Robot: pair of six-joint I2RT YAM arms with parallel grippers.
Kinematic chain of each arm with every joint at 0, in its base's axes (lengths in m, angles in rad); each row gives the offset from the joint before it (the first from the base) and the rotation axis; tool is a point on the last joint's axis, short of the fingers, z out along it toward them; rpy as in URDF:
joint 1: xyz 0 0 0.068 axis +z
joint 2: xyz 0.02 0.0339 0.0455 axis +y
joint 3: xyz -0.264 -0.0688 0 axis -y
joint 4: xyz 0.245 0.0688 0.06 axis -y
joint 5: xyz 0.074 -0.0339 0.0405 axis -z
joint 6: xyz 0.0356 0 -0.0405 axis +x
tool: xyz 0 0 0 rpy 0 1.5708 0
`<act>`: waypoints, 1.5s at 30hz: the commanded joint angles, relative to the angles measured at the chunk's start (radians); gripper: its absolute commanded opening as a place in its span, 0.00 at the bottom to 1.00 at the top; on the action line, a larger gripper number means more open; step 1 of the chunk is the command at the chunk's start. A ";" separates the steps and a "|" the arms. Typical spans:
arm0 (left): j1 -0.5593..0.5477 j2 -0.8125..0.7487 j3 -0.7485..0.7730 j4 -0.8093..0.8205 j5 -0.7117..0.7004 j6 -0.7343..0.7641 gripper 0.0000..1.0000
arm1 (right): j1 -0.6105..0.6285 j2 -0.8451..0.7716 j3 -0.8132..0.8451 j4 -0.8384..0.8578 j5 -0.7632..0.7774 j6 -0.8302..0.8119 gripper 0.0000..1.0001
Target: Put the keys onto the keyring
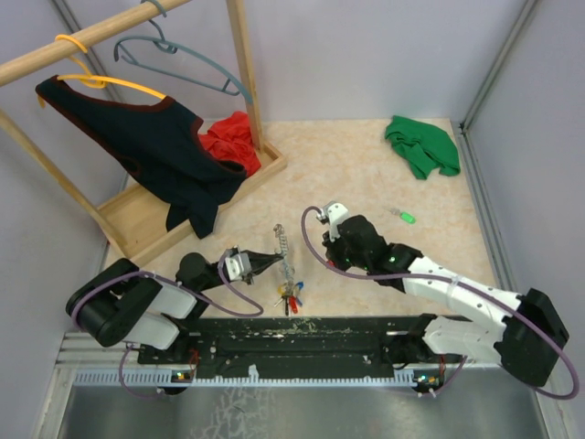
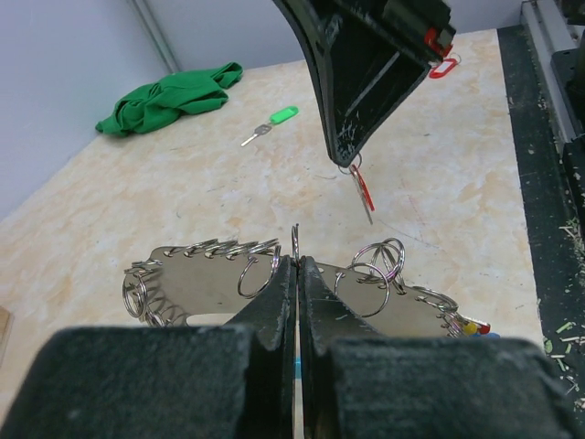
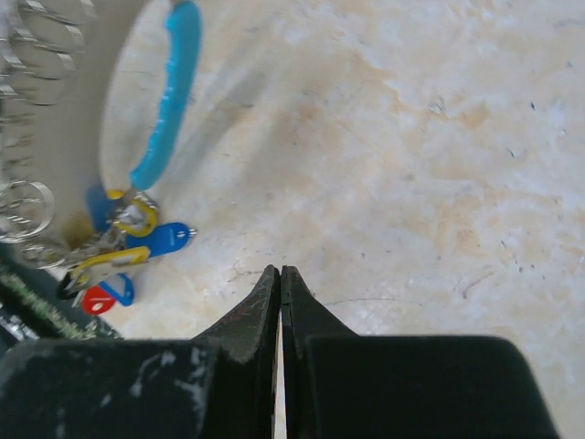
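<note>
The red key, seemingly light and slippery, hangs from the shut right pincer; the left pincer clamps the stiff keyring.

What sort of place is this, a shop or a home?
Probably a robot test booth: two arms bolted to a table, plain grey walls, and staged props like a clothes rack and keyring.

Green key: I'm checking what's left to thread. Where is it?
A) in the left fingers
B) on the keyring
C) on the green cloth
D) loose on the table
D: the green key lies alone on the table, clear of the green cloth.
</note>
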 commanded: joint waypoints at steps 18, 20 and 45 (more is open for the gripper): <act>0.006 -0.017 -0.021 0.272 -0.055 0.021 0.00 | 0.009 0.452 -0.151 0.767 0.395 0.045 0.00; 0.006 -0.017 -0.022 0.271 -0.054 0.020 0.00 | 0.008 0.481 -0.168 0.838 0.404 0.039 0.00; 0.006 -0.015 -0.017 0.271 -0.054 0.012 0.00 | -0.089 0.360 0.092 0.222 0.125 0.035 0.48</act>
